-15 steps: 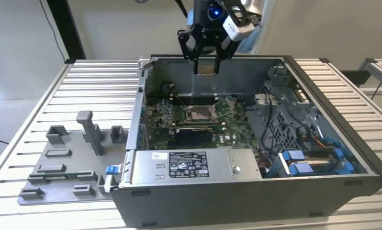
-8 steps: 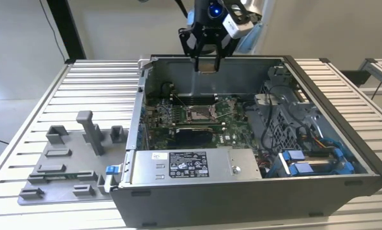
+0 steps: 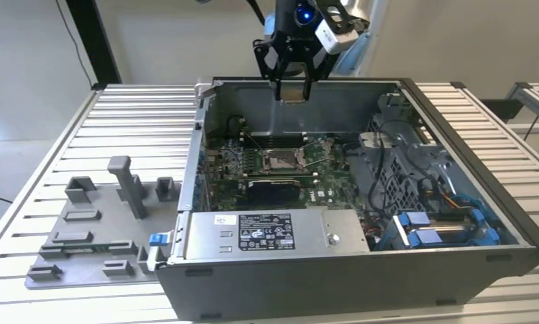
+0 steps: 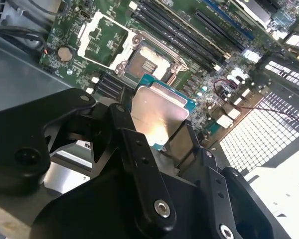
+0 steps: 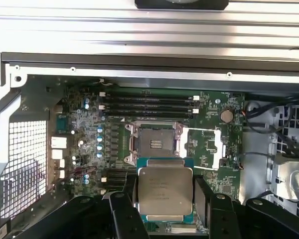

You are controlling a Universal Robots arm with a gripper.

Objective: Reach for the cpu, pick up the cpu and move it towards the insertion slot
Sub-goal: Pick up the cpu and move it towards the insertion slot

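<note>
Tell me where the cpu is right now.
The cpu is clamped in the gripper, held in the air above the open computer case; in both wrist views the insertion slot lies on the green board beyond it.

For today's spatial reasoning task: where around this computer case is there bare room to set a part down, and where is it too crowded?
Free: the slatted table at the exterior view's left, behind the grey fixture tray. Crowded: the motherboard around the insertion slot, and the cable bundle at the case's right. The gripper holds the cpu above the case.
</note>
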